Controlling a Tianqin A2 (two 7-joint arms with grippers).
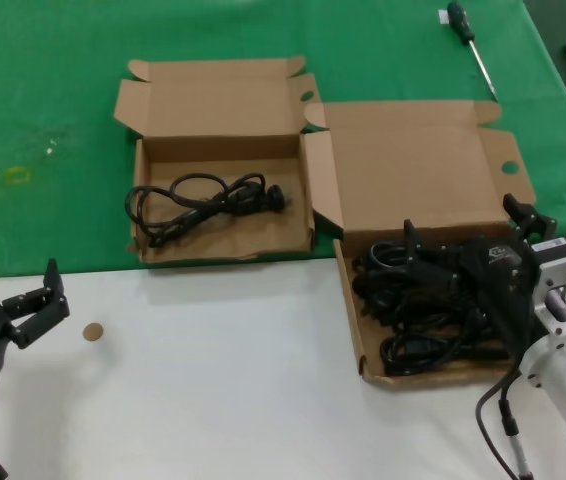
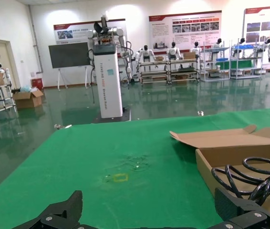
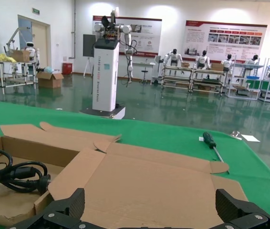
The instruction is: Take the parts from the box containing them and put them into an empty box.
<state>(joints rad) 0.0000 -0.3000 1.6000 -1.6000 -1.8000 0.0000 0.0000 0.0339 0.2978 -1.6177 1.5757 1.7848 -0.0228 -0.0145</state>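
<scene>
The wider brown box (image 1: pixel 413 170) with hole-punched lid tabs lies at the right and holds a pile of black power cords (image 1: pixel 413 325). My right gripper (image 1: pixel 463 222) hovers open and empty over the back of that pile; in its wrist view (image 3: pixel 153 207) it faces the open lid (image 3: pixel 154 183). The narrower brown box (image 1: pixel 213 105) at the left holds one coiled black cord (image 1: pixel 198 200), which also shows in the right wrist view (image 3: pixel 15 174) and the left wrist view (image 2: pixel 254 174). My left gripper (image 1: pixel 33 300) is open and empty over the white table at the lower left.
A green cloth (image 1: pixel 43 120) covers the far half of the table under the boxes; the near half is white. A screwdriver (image 1: pixel 468 40) lies at the back right. A small brown disc (image 1: pixel 92 332) lies on the white surface near my left gripper.
</scene>
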